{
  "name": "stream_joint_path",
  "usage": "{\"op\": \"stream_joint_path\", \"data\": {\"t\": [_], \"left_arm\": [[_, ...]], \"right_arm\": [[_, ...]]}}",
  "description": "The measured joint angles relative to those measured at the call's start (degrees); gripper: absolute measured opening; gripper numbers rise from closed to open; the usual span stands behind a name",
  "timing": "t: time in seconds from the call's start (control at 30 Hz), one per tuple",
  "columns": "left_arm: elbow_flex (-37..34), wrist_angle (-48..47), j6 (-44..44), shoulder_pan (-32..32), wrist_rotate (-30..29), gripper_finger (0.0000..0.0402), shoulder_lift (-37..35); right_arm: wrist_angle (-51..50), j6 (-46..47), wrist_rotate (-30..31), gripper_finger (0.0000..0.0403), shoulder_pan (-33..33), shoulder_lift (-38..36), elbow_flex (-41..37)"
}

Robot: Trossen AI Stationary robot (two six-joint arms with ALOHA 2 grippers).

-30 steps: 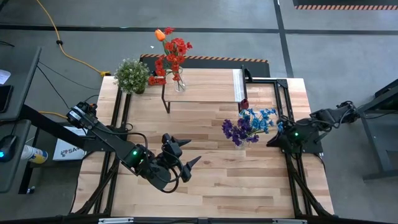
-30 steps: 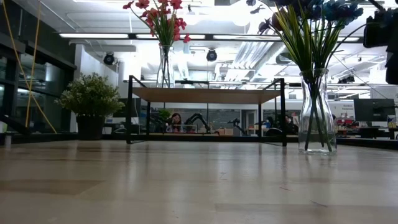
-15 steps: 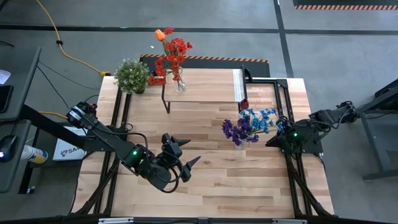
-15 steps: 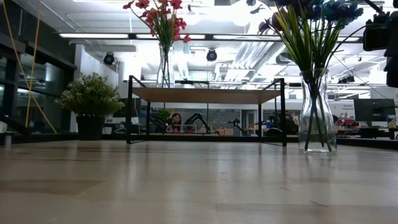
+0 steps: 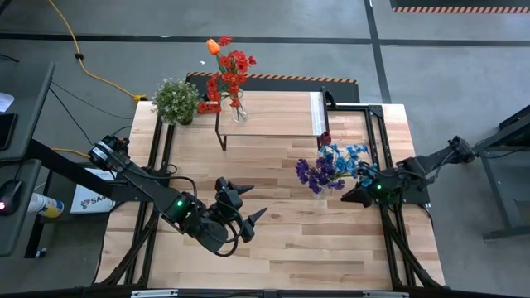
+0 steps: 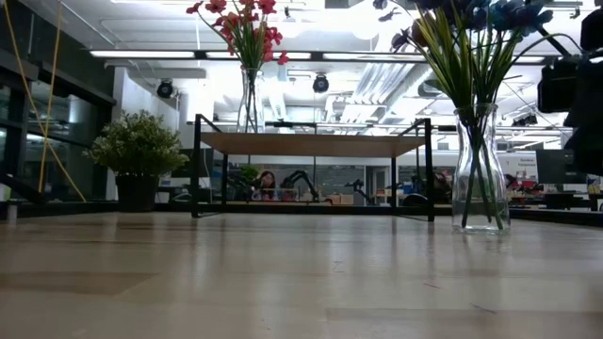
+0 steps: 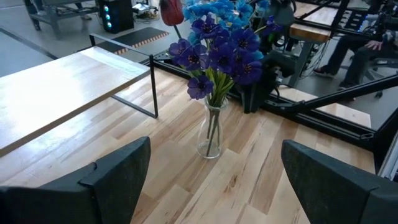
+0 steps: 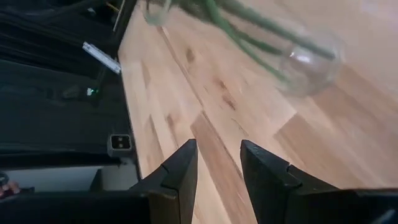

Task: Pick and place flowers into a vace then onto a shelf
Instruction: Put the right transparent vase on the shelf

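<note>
Right gripper [image 5: 346,197] hangs just beside the glass vase [image 6: 480,169] of purple and blue flowers [image 5: 330,168], fingers slightly parted, holding nothing. Left gripper [image 5: 246,204] waits mid-table, spread wide and empty. Red flowers [image 5: 228,73] stand on the shelf [image 5: 273,114].

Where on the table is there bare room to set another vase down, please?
Bare wood runs along the near edge of the table, ahead of the left gripper. The shelf is free right of the red flowers. Crowded around the purple and blue flowers.
</note>
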Motion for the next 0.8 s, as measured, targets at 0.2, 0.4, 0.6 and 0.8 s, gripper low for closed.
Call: {"op": "stream_joint_path", "data": {"t": [0.2, 0.4, 0.6, 0.8], "left_arm": [[0.0, 0.01, 0.0, -0.01, -0.02, 0.0392, 0.0], [0.0, 0.02, 0.0, -0.02, -0.01, 0.0392, 0.0], [0.0, 0.02, 0.0, 0.0, -0.02, 0.0392, 0.0], [0.0, -0.35, 0.0, 0.0, -0.02, 0.0392, 0.0]], "right_arm": [[2.47, 0.91, 1.51, 0.0114, 0.09, -0.1, -0.37], [5.23, 4.76, 4.48, 0.0114, 1.41, 0.05, -1.11], [4.51, 6.9, 7.73, 0.0114, 3.42, 0.08, -1.04], [2.45, 9.52, 6.82, 0.0114, 3.47, 0.9, -0.57]]}}
